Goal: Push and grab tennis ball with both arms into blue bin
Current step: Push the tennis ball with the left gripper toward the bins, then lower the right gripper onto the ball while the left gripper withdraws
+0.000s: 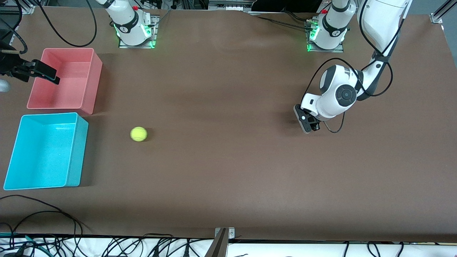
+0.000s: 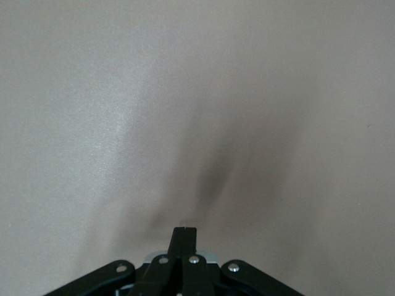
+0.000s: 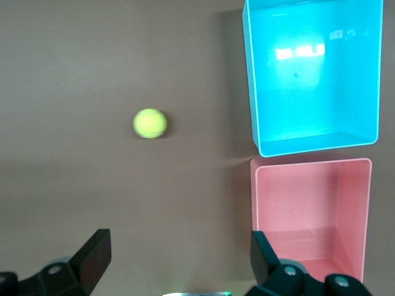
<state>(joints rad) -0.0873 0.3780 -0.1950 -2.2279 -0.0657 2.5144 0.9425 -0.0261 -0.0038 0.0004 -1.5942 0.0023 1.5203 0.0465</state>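
Note:
The tennis ball point(image 1: 138, 134) lies on the brown table, beside the blue bin point(image 1: 76, 150) and toward the middle of the table from it. The ball also shows in the right wrist view point(image 3: 150, 123), with the blue bin point(image 3: 253, 80) beside it. My right gripper point(image 1: 35, 71) is open and empty, held high over the outer edge of the pink bin point(image 1: 91, 82); its own view point(image 3: 179, 246) shows the fingers wide apart. My left gripper point(image 1: 307, 123) is shut and empty, low over bare table at the left arm's end, well away from the ball. In its own view point(image 2: 185, 229) the fingers are pressed together.
The pink bin point(image 3: 256, 203) stands against the blue bin, farther from the front camera. Both bins look empty. Cables lie along the table's near edge point(image 1: 107, 246). The two arm bases point(image 1: 134, 28) point(image 1: 326, 34) stand at the table's back edge.

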